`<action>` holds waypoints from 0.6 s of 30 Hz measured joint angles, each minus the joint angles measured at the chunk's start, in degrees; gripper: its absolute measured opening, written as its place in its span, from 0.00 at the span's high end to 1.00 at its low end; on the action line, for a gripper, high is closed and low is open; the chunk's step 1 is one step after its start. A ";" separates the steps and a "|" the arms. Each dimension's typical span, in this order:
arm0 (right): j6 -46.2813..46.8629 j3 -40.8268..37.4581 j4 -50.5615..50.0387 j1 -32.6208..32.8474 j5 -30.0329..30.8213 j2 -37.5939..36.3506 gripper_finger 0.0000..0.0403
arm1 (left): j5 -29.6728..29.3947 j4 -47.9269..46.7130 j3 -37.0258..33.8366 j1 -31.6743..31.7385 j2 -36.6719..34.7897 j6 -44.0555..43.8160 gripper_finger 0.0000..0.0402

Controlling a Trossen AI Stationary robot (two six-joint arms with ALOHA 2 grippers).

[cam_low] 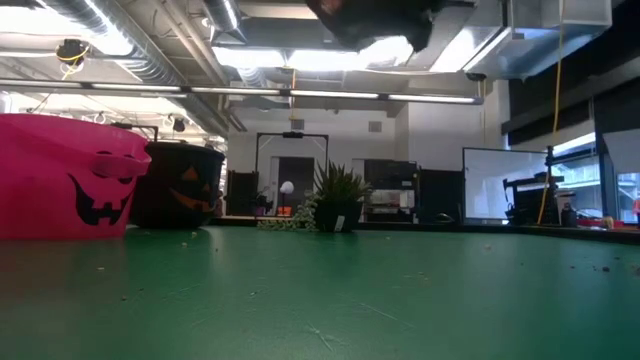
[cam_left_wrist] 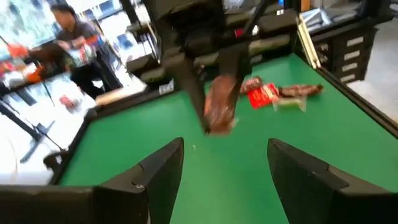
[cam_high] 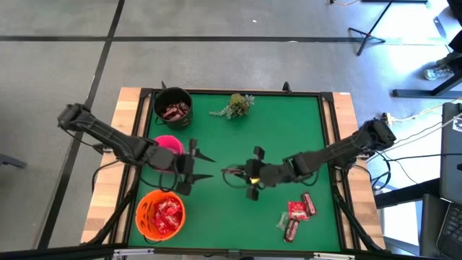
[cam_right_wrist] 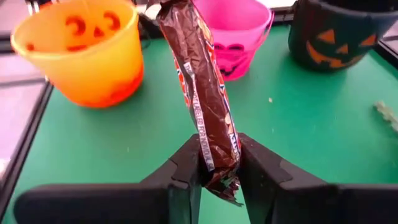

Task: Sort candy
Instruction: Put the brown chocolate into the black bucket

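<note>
While the right gripper [cam_right_wrist: 219,163] hangs over the middle of the green table [cam_high: 289,137], its two fingers are clamped on a brown candy bar [cam_right_wrist: 202,93], which stands up from between them. Just to the left, the left gripper [cam_high: 204,166] faces it with its fingers spread apart and nothing between them. At the left edge stand three pumpkin-face buckets: an orange bucket [cam_high: 160,214] nearest, filled with red packets [cam_high: 168,214]; a pink bucket [cam_high: 169,146] behind the left gripper, its contents hidden; and a black bucket [cam_high: 173,107] at the far left corner holding dark bars [cam_high: 175,111]. More loose candy [cam_high: 298,214], red and brown, lies on the near right of the felt. A green sprig [cam_high: 234,105] sits at the far edge. Beyond the table are a grey floor, stands and cables; the left wrist view shows a person [cam_left_wrist: 68,31] at a bench.
</note>
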 joint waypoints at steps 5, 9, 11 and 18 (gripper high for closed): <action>-1.31 0.00 2.67 -2.09 -2.86 0.02 0.78 | 0.16 6.09 0.00 0.48 2.68 2.50 0.44; -2.85 0.00 4.79 -2.76 -3.25 0.07 0.78 | 0.25 6.90 0.00 1.64 3.37 1.82 0.44; -4.41 0.00 6.66 -3.05 -3.23 0.07 0.78 | 0.25 6.88 0.00 2.29 3.63 0.69 0.44; -7.29 0.00 12.69 -3.87 -3.79 0.07 0.78 | 1.59 9.85 -0.02 3.17 3.62 -0.81 0.44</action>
